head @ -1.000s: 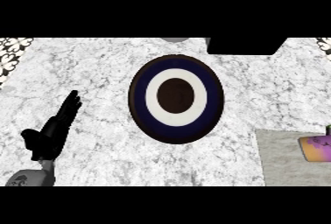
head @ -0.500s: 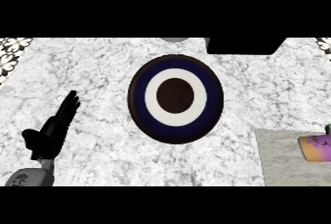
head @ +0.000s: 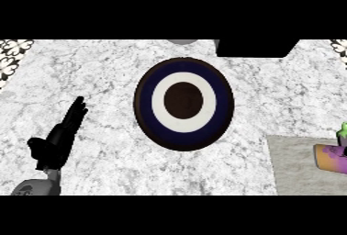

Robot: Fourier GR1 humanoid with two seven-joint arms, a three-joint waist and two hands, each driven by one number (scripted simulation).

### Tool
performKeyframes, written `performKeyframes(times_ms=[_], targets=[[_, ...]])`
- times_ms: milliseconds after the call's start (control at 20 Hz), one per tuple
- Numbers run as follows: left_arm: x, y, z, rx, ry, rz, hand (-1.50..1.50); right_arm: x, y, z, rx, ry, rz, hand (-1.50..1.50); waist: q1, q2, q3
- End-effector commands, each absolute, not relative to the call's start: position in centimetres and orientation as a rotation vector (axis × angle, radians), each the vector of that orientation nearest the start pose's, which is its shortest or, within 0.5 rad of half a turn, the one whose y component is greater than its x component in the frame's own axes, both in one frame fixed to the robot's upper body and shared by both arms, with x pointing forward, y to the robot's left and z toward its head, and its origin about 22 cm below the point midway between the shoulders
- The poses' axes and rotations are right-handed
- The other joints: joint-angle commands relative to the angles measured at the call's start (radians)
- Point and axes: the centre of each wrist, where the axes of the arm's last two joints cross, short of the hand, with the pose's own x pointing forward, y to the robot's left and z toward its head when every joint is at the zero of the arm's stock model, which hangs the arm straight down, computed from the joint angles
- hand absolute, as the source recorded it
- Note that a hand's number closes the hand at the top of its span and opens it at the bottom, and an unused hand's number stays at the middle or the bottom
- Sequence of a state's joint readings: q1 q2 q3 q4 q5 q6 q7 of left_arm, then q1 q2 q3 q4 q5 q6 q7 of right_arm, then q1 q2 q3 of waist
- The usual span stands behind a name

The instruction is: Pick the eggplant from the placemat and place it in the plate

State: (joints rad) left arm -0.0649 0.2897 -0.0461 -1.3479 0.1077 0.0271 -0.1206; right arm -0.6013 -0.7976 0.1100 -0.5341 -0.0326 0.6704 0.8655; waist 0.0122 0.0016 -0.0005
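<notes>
Looking steeply down, head view: white-grey marbled counter [head: 102, 69] fills the field. Patterned black-and-white tile shows at the far left corner [head: 13, 53] and again at the far right corner. One black block [head: 256, 47] sits at the far edge, right of centre, with a small grey rounded item [head: 181, 41] just left of it, mostly cut off.

Plate [head: 184, 103]: dark blue rim, white ring, dark brown centre; lies flat at the middle of the counter, nothing on it.

Placemat [head: 298, 165]: grey, at the near right, partly cut by the frame edge.

Can [head: 331, 157]: pale orange with a purple print, a separate green item beside it; rests on the placemat at the right edge, only partly in view, well apart from the plate.

Left hand [head: 58, 140]: black, on a grey forearm [head: 37, 186] entering from the lower left; fingers straight and held together, pointing away toward the far edge, thumb out to the side; holds nothing, well left of the plate.

Right hand: does not show.
</notes>
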Motion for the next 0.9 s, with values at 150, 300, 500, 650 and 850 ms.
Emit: performKeyframes(times_ms=[150, 300, 500, 650, 850], targets=[[26.0, 30.1, -1.9, 0.157, -1.533, -0.126, 0.0, 30.7, -48.8, 4.2, -0.404, 0.042, 0.544, -1.5, -0.004, 0.002, 0.001], [24.5, 29.3, -2.6, 0.16, -1.523, -0.143, 0.0, 32.4, -46.2, 4.0, -0.402, 0.029, 0.535, -1.5, -0.007, -0.002, 0.0], [25.7, 30.4, -1.0, 0.155, -1.528, -0.147, 0.0, 31.6, -46.8, 3.1, -0.286, -0.029, 0.576, 1.5, -0.005, -0.001, 0.001], [25.6, 30.1, -1.9, 0.154, -1.505, -0.139, 0.0, 32.0, -45.6, 2.7, -0.303, -0.051, 0.583, 1.5, -0.012, -0.003, 0.0], [26.3, 30.2, -1.1, 0.144, -1.515, -0.148, 0.0, 31.5, -46.9, 3.6, -0.311, -0.088, 0.572, 1.5, -0.008, -0.001, 0.001]])
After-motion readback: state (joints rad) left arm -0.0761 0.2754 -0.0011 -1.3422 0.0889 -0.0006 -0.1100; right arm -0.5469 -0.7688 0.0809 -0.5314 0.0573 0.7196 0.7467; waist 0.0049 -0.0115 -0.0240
